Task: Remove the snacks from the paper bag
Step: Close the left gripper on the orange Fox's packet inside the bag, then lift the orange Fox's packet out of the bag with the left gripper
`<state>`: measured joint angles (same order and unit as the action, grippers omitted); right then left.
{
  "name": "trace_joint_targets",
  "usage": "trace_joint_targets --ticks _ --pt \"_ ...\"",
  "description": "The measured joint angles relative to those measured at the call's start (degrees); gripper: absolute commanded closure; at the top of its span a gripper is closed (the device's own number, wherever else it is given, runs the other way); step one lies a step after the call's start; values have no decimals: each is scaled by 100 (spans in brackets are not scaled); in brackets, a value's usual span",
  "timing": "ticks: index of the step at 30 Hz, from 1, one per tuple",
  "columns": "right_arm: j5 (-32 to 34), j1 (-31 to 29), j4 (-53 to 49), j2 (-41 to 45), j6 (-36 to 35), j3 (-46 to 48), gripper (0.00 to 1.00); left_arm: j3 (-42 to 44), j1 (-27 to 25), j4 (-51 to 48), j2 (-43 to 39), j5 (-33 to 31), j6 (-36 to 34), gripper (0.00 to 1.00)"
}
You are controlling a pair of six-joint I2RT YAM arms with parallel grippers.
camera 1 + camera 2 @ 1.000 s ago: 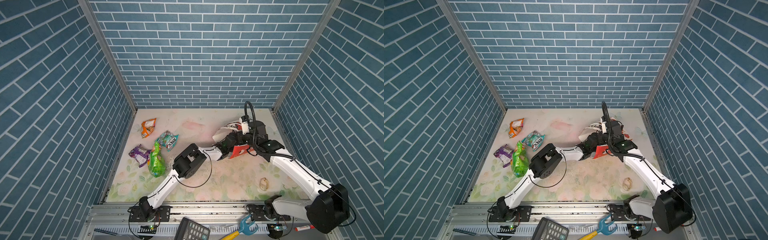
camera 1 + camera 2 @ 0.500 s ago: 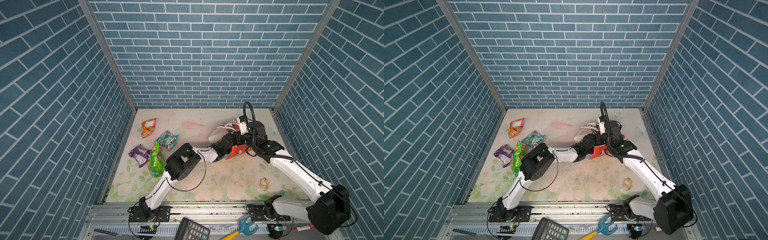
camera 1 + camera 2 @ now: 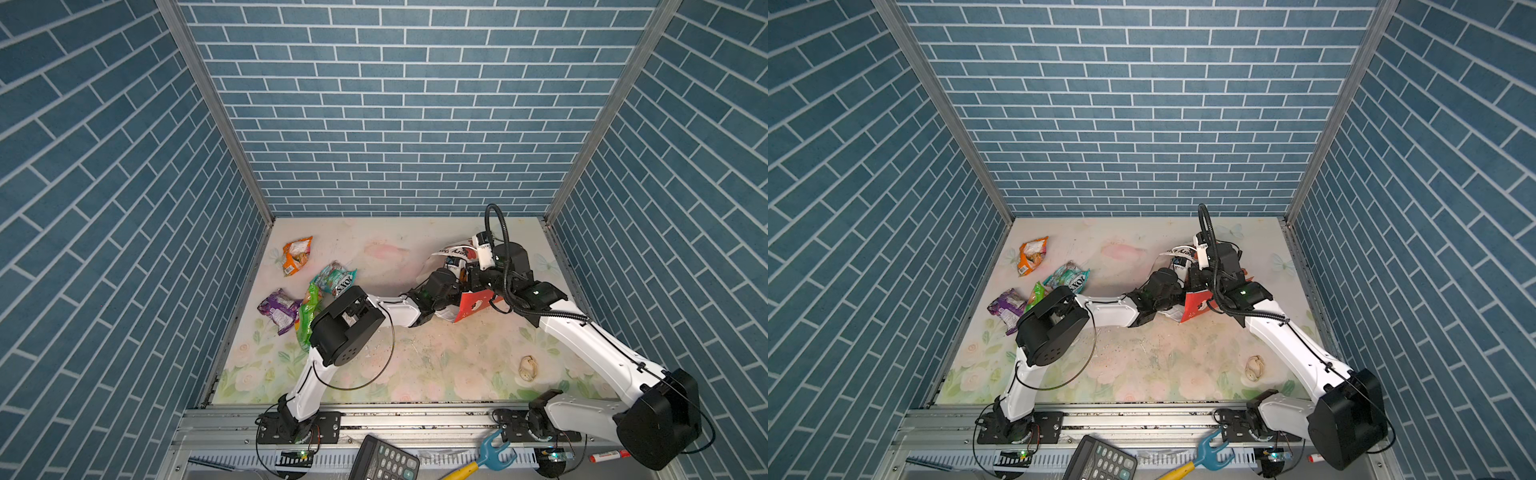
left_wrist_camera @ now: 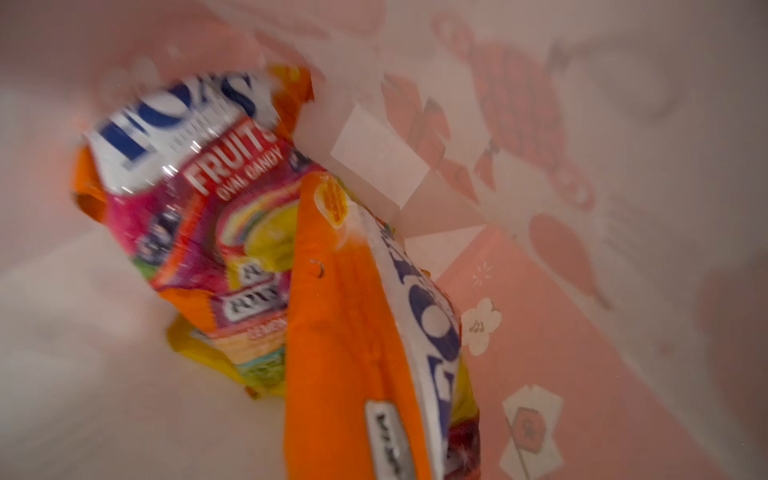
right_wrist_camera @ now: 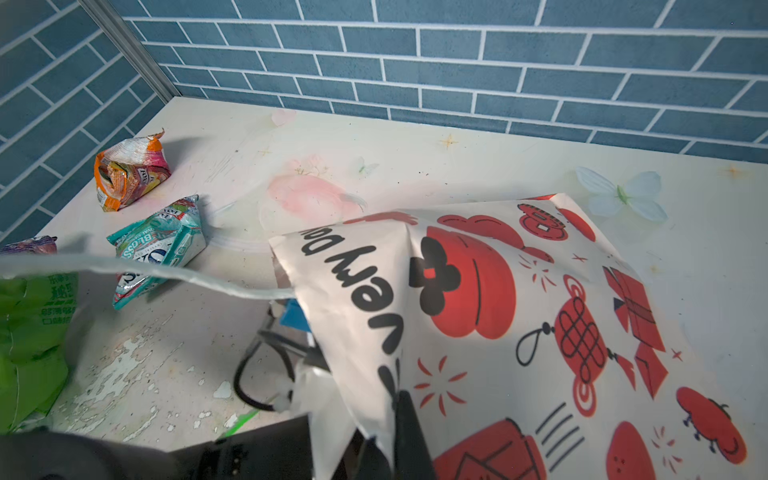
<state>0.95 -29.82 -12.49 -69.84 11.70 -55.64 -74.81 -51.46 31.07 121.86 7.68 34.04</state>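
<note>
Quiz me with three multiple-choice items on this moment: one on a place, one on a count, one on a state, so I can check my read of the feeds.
1. The seashell lies:
A) among the packets at the left
B) against the back wall
C) alone, front right on the table

2. Packets lying out on the table:
A) two
B) four
C) six

3. The paper bag is:
A) holding packets
B) empty
C) standing upright

Key
1 C: both top views show it by itself there.
2 B: orange packet, teal packet, purple packet, green packet.
3 A: the left wrist view, from inside the bag, shows a FRUITS packet and a second orange packet.
</note>
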Motion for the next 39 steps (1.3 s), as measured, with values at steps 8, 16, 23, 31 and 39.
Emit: trace_joint_targets --ticks 8,16,23,31,39 --pt "48 4 17 0 -2 0 100 424 208 146 -317 -33 24 100" --pt "74 9 17 0 -4 0 100 448 308 273 -317 173 389 100" --pt "101 11 28 0 -4 0 100 584 446 496 -323 313 662 100" --pt "101 11 15 -24 -2 0 100 1143 697 627 -658 415 881 100" --pt "103 11 0 -28 -4 0 100 1434 807 789 -1237 466 970 100"
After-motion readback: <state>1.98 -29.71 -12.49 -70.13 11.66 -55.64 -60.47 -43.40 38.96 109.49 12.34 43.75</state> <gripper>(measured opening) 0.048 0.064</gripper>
